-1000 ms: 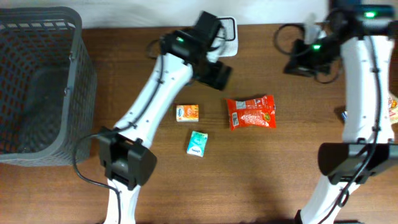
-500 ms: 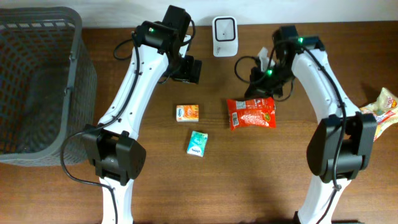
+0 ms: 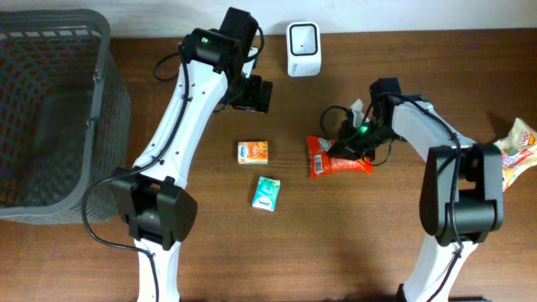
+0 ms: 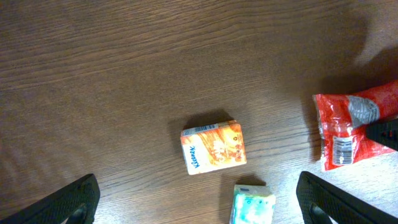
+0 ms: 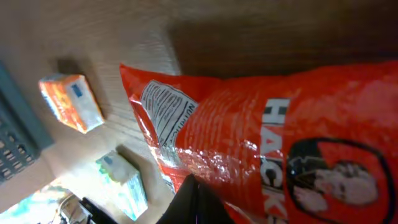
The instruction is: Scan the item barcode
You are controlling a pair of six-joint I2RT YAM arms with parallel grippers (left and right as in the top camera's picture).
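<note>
Two sets of fingers differ. The left fingers (image 4: 74, 199) are spread wide above the table (image 4: 124, 62), with an orange tissue pack (image 4: 213, 147) lying between and ahead of them. The right fingers (image 5: 196, 199) are closed together against the red snack bag (image 3: 340, 164); a pinch cannot be told. The white scanner (image 3: 302, 38) stands well apart.

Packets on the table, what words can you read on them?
"Kleenex": orange tissue pack.
"HACK", the rest out of view: red bag.
White label on the red bag: too small to read.
Green pack: too blurred to read.
</note>
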